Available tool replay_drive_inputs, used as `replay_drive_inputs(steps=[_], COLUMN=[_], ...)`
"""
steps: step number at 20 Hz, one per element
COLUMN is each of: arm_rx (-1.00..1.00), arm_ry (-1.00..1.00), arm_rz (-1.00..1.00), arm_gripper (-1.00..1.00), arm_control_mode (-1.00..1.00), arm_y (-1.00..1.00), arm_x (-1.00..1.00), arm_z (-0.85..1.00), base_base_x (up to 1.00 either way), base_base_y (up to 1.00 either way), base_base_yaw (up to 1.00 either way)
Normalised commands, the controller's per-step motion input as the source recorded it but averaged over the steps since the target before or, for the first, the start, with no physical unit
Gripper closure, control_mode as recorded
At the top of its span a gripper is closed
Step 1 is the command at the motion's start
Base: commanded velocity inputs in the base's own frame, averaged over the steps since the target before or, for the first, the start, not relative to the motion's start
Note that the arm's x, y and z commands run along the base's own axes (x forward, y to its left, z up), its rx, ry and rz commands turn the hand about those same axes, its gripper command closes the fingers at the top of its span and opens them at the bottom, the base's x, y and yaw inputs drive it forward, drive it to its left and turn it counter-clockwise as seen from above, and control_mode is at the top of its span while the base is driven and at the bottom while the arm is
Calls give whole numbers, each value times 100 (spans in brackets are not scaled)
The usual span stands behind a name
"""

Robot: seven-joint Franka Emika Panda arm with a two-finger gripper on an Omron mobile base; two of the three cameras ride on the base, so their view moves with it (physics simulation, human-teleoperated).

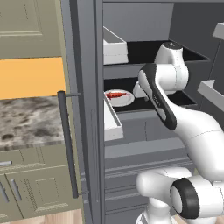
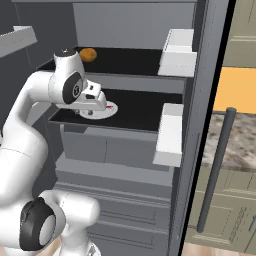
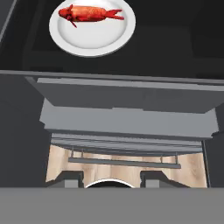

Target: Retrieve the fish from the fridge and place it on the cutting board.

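The fish [image 3: 89,13] is small and red-orange and lies on a round white plate [image 3: 92,37] on a black shelf of the open dark grey fridge [image 1: 87,87]. From the left base view the fish [image 1: 116,94] is seen just left of my arm. My gripper [image 3: 113,180] hangs over the shelf's front edge, short of the plate, with its fingertips [image 3: 72,179] apart and nothing between them. In the right base view the hand [image 2: 92,100] hovers right beside the plate [image 2: 107,111]. The cutting board is out of view.
An orange fruit [image 2: 88,54] sits on the upper shelf. White door bins [image 2: 168,135] line the open door, whose long dark bar handle [image 2: 215,170] faces outward. Grey drawers [image 3: 127,113] lie below the shelf. A marble counter [image 1: 26,122] and cabinets stand beside the fridge.
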Motion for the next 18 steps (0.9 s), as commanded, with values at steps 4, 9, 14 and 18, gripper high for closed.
replay_drive_inputs(steps=[4,9,14,18], arm_rx=[0,0,9,9], arm_ry=[0,0,-1,-1], arm_rz=[-1,-12,-27,-40], arm_gripper=[-100,-100,-100,-100], arm_control_mode=[-100,-100,-100,-100], arm_y=[0,-1,0,0], arm_x=[0,2,28,43], arm_z=[-17,-23,-32,-52], base_base_x=[0,0,0,0], base_base_y=[0,0,0,0], base_base_yaw=[0,0,0,0])
